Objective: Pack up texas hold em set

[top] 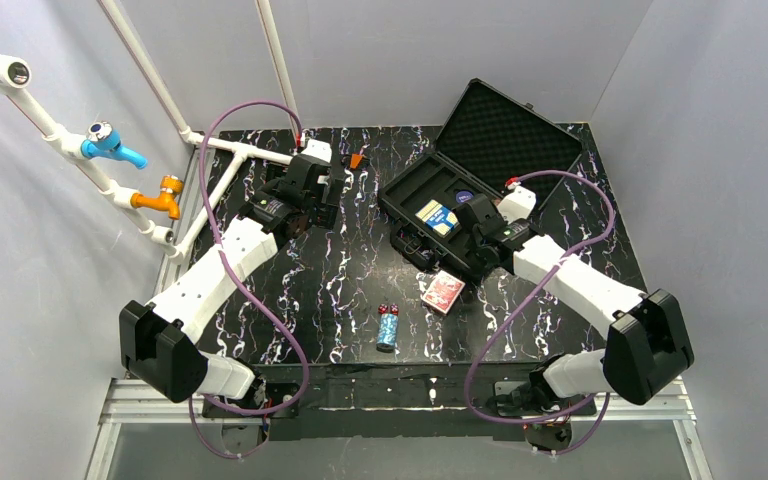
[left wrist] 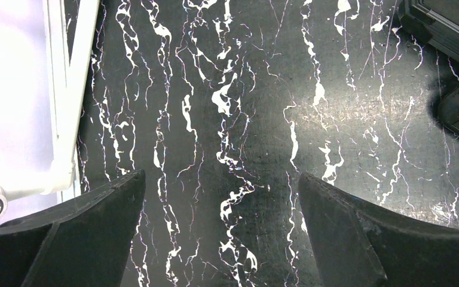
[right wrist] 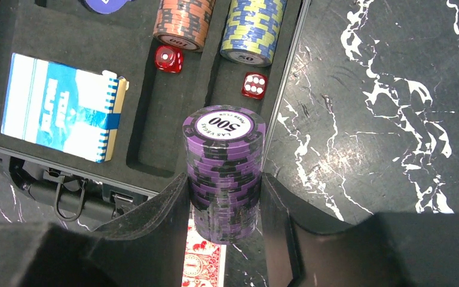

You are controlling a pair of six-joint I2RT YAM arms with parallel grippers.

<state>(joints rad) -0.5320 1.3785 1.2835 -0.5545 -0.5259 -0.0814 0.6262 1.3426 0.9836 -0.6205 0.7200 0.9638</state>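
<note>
The black case [top: 415, 190] lies open at the table's back right, its foam lid [top: 510, 130] propped up. My right gripper [right wrist: 225, 185] is shut on a purple chip stack [right wrist: 224, 161] marked 500, held over the case's near edge. The case [right wrist: 83, 48] holds a blue card deck [right wrist: 63, 107], an orange chip stack [right wrist: 182, 24], a yellow-blue chip stack [right wrist: 254, 30] and two red dice [right wrist: 169, 58]. A red card deck [top: 444, 292] lies on the table below my gripper. A blue chip stack [top: 389, 330] and two red dice [top: 387, 309] lie near the front. My left gripper [left wrist: 221, 179] is open and empty.
White pipes [top: 230, 148] with a blue valve [top: 110, 143] and an orange valve [top: 160, 195] run along the left wall. A small orange thing [top: 357, 159] sits at the back by the left wrist. The table [top: 350, 270] is black marble-patterned.
</note>
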